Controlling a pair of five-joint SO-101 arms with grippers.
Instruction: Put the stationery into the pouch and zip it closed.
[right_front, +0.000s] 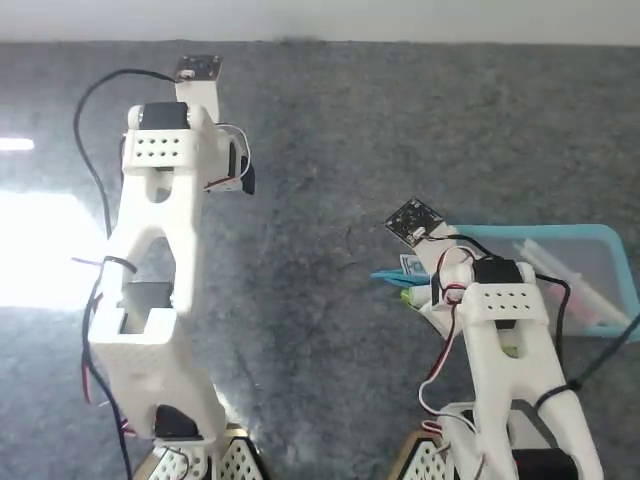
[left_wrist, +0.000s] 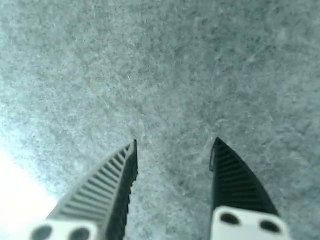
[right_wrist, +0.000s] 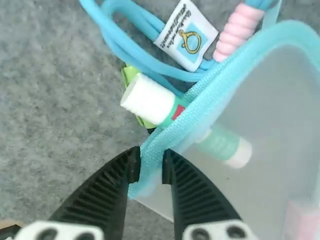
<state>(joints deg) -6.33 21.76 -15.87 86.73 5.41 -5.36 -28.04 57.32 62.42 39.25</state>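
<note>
A translucent pouch (right_front: 580, 262) with a light-blue zipper edge (right_wrist: 200, 100) lies at the right of the table. My right gripper (right_wrist: 150, 162) is shut on that zipper edge near the pouch's open end. A white-and-green glue stick (right_wrist: 150, 100) pokes out of the opening, its other end inside the pouch. A blue loop cord (right_wrist: 130, 35) with a white label (right_wrist: 186, 34) and a pink ribbed piece (right_wrist: 236, 30) lie just beyond it. My left gripper (left_wrist: 172, 150) hangs open over bare grey table, far from the pouch, at the upper left in the high view (right_front: 235, 170).
The grey speckled tabletop (right_front: 330, 150) lies around both arms. A bright glare patch (right_front: 40, 250) covers the left edge. Pale sticks (right_front: 575, 285) show through the pouch wall.
</note>
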